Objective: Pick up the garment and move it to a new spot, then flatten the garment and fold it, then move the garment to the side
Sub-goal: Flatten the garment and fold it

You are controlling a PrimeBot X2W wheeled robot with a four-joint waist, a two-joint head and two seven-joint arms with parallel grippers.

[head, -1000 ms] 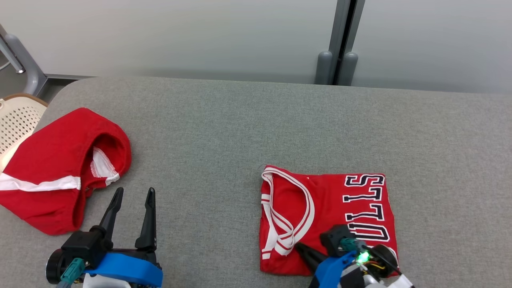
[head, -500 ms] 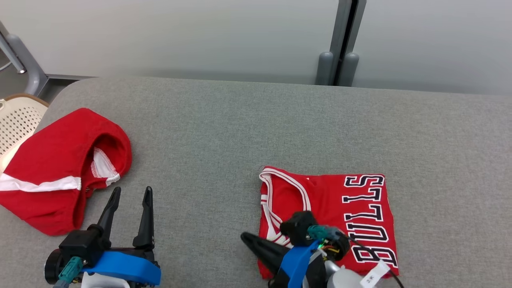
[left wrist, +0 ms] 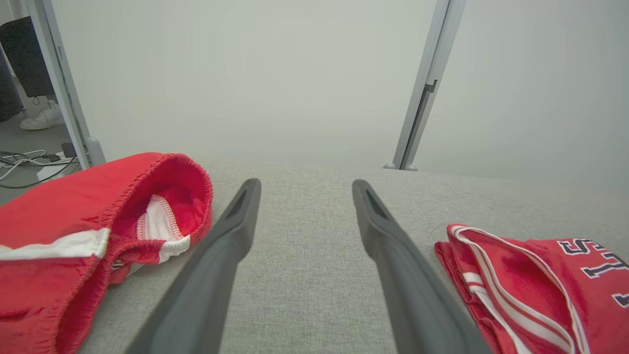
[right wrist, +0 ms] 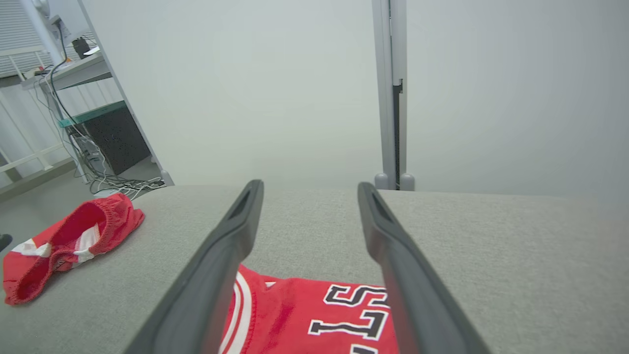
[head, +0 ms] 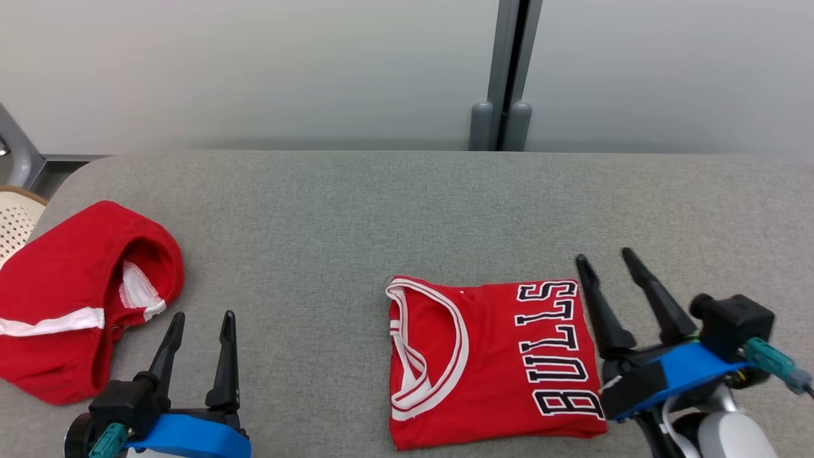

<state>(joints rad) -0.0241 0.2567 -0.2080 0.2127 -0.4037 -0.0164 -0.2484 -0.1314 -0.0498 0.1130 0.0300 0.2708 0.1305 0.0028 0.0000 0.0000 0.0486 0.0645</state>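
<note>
The left tool (head: 202, 316) sits low at the lower left of the head view, its two dark fingers pointing away from the robot, spread apart with nothing between them, over bare surface (head: 356, 210). The right tool (head: 603, 256) stands at the lower right, its fingers leaning up and to the left, likewise spread and holding nothing. It is just beside the right edge of the jersey (head: 489, 362), though whether a finger touches the cloth is hard to tell from this angle. The jersey lies flat on the surface, folded into a neat rectangle, right of the middle and near the front edge. Its white-trimmed neck opening is to the left and the letters BULLS run along its right side. The shorts (head: 70, 286) lie crumpled at the far left with the waistband gaping, well apart from the jersey. The left wrist view looks along the surface, with the shorts to the left of the fingers, the jersey's trimmed edge to the right, and grey cloth between. It also takes in a white shoe (left wrist: 42, 115) and cables (left wrist: 24, 164) on the floor past the surface's left end. The right wrist view looks down on the jersey's lettering between the fingers, and shows a dark cabinet (right wrist: 105, 142) beyond the shorts. The head view catches a cream perforated thing (head: 13, 222) at its left edge, perhaps a chair seat or a basket.
</note>
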